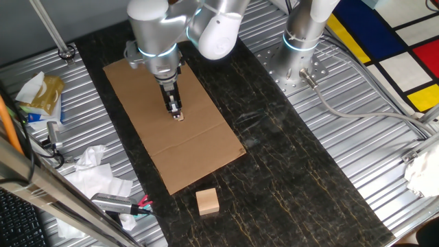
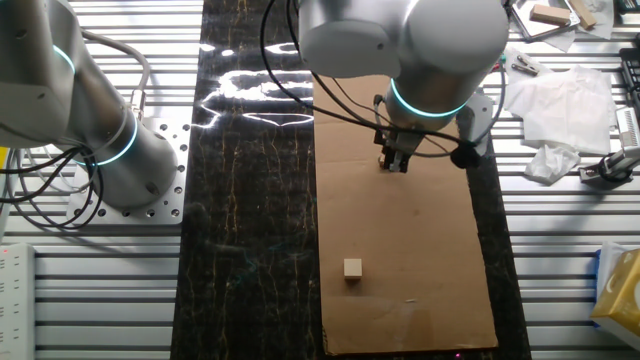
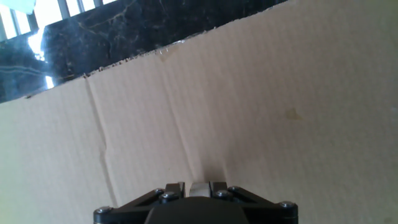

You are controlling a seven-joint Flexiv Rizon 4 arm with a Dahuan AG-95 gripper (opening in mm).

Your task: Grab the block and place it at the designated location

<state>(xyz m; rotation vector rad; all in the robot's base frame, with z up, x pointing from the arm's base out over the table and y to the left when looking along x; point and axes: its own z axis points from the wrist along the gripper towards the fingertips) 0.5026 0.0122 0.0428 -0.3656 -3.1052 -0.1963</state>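
My gripper [image 1: 177, 112] points straight down over the middle of the brown cardboard sheet [image 1: 137, 96]. Its jaws are shut on the tiny pale block [image 1: 180, 116], at or just above the cardboard. In the hand view the block [image 3: 200, 188] shows as a pale sliver between the two dark fingers [image 3: 171, 190]. The other fixed view shows the gripper [image 2: 393, 162] over the upper part of the cardboard [image 2: 420, 250]. The black dot is not visible in any view; it may be hidden under the gripper.
A slightly bigger pale block [image 2: 352, 268] lies on the cardboard near its left edge. A much larger wooden cube [image 1: 207, 202] sits on the black tabletop beyond the sheet's near corner. Crumpled tissue [image 1: 92, 171] and tools lie at the left.
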